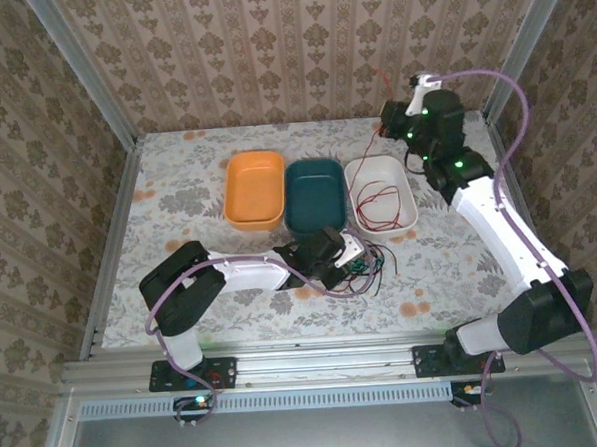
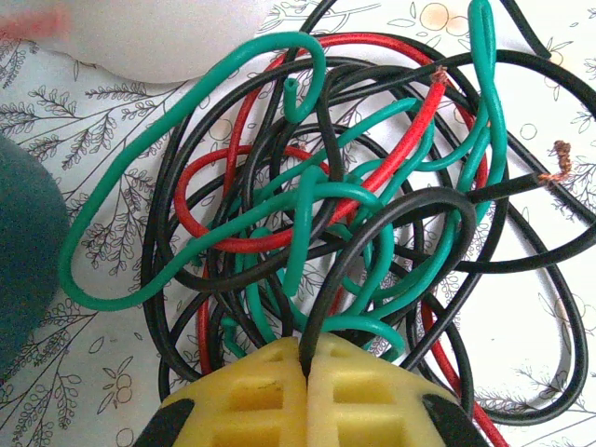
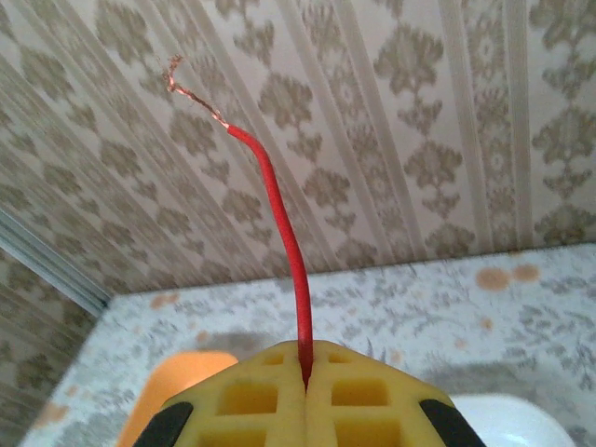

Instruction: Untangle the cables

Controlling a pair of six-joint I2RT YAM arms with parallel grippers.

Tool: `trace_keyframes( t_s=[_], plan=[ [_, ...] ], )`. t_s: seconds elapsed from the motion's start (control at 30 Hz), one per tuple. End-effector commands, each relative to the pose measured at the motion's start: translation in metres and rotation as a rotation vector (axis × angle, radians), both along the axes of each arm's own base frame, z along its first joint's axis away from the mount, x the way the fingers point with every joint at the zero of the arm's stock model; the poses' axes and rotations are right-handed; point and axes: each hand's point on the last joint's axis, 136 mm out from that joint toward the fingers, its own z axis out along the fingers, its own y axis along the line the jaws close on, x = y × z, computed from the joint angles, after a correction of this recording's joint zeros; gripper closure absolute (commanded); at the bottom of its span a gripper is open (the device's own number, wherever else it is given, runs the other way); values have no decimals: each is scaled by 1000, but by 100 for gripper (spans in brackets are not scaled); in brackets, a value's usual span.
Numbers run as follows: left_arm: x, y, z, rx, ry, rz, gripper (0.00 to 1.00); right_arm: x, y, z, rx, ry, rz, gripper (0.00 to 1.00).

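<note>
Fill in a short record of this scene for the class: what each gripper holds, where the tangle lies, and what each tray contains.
left gripper: shut on a black cable of the tangle
right gripper: shut on a red cable, bare stripped end pointing up
tangle: red, green and black cables on the table, in front of the teal tray
white tray: loose red cables inside
teal tray: looks empty
orange tray: looks empty

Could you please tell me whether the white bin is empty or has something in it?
Not empty: loops of thin red cable lie inside the white bin.
</note>
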Motion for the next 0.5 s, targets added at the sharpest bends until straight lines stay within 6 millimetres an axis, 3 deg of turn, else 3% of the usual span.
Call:
trace_keyframes(
  t_s=[0.0, 0.13, 0.23, 0.33, 0.47],
  plan=[
    [-4, 11, -8, 48, 15, 17, 100, 4, -9, -34, -140, 46, -116, 100],
    [-4, 13, -9, 50, 14, 20, 100, -1, -17, -79, -194, 131, -168, 100],
    [-3, 14, -9, 50, 12, 24, 100, -7, -32, -99, -236, 173, -238, 100],
    [-4, 14, -8, 50, 10, 24, 100, -7, -22, -91, -221, 159, -178, 100],
    [-3, 13, -8, 51, 10, 24, 100, -7, 2, -49, -154, 76, -69, 100]
  ],
)
